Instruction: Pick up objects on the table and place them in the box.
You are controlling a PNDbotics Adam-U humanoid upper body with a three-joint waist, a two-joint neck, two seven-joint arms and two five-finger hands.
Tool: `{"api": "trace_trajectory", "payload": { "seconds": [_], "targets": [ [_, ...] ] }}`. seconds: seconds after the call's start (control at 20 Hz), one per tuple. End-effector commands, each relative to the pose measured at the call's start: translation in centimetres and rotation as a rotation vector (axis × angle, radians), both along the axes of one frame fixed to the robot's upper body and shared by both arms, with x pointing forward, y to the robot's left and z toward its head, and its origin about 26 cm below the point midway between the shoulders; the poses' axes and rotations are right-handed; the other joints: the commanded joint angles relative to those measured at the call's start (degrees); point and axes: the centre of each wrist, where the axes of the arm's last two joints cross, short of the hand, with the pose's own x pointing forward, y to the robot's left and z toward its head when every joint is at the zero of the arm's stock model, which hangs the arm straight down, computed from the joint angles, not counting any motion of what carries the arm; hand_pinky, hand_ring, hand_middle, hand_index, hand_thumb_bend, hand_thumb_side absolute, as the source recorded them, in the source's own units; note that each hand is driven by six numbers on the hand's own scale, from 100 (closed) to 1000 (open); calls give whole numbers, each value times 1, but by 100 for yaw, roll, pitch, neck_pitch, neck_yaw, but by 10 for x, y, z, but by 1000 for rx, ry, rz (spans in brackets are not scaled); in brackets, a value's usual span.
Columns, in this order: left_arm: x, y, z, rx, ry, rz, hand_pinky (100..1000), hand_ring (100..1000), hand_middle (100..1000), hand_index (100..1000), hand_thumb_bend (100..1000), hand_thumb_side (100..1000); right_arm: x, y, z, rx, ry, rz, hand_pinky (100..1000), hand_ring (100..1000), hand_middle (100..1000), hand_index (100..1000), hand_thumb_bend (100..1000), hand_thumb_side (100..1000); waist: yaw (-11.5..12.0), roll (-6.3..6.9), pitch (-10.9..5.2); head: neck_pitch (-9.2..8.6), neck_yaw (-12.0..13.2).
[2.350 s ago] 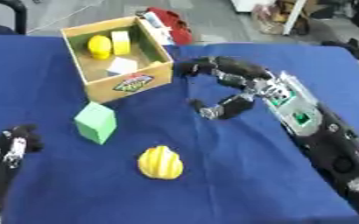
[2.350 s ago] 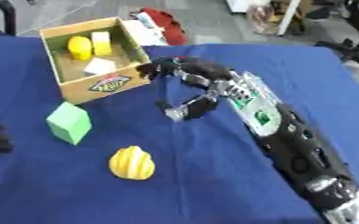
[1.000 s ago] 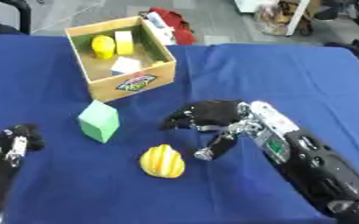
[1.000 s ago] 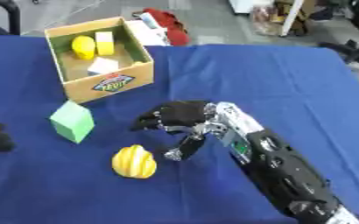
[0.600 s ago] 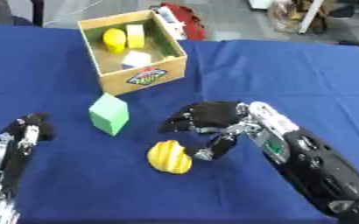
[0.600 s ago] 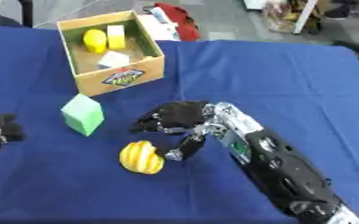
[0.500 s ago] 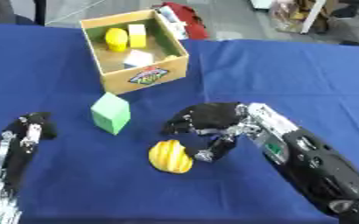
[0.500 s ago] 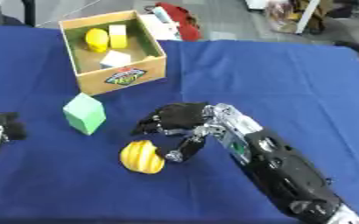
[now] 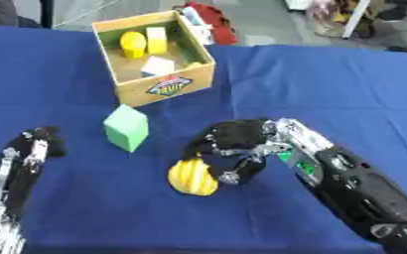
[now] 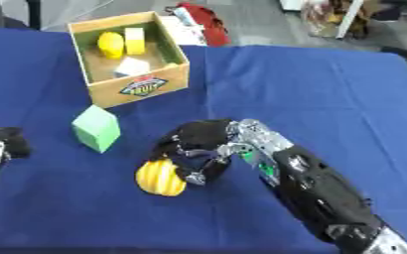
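Right hand (image 9: 235, 144) curls half-spread over the yellow toy croissant at its fingertips, set to grab; contact looks likely, can't confirm. Green block (image 9: 126, 127) lies left, box (image 9: 168, 88) beyond. Left hand (image 9: 35, 145) idles far left.

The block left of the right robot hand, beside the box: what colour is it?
Light green block, plain with no marking, clearest in the left eye view.
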Motion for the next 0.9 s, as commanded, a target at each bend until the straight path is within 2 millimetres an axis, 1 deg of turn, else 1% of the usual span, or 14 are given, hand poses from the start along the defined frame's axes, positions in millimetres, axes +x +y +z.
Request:
{"api": "trace_trajectory", "payload": {
  "seconds": [0.05,0.1,0.15,0.2,0.35,0.4,0.45,0.55,0.7,0.9],
  "targets": [
    [2,3,8,21,-24,-7,640,564,541,723,100,739,4,1,10,-157,-25,148,849,882,855,851,100,221,4,60,-73,30,-10],
    [2,3,8,20,-24,-7,640,564,541,723,100,739,5,0,12,-146,-29,146,847,879,852,827,100,220,3,60,-76,30,-13],
    [2,3,8,20,-24,-7,640,564,541,723,100,739,5,0,14,-129,-33,144,843,873,846,777,100,218,1,59,-79,30,-17],
    [2,3,7,20,-24,-6,641,564,541,723,100,739,6,-1,15,-109,-36,141,841,869,844,750,100,216,0,59,-81,30,-19],
    [2,3,7,19,-22,-5,641,564,541,723,100,740,8,-4,19,-13,-40,127,821,839,808,564,100,204,-6,56,-87,26,-23],
    [1,3,7,19,-22,-5,641,564,541,723,100,740,8,-6,20,33,-37,121,818,836,804,550,100,203,-8,54,-89,22,-24],
    [1,3,7,19,-22,-5,640,564,541,723,100,739,9,-7,20,69,-34,116,809,824,789,491,100,201,-8,53,-90,18,-23],
    [2,3,7,18,-23,-5,641,564,542,723,100,739,10,-10,19,144,-23,102,793,801,762,424,100,199,-8,54,-90,9,-20],
    [2,3,7,18,-25,-4,641,564,542,723,100,739,12,-12,17,216,-4,88,777,772,728,365,100,198,-4,56,-88,-5,-26],
    [2,3,8,17,-25,-5,641,565,542,723,100,739,13,-13,13,261,16,78,761,751,700,355,100,198,1,55,-89,-12,-31]
  ]
}}
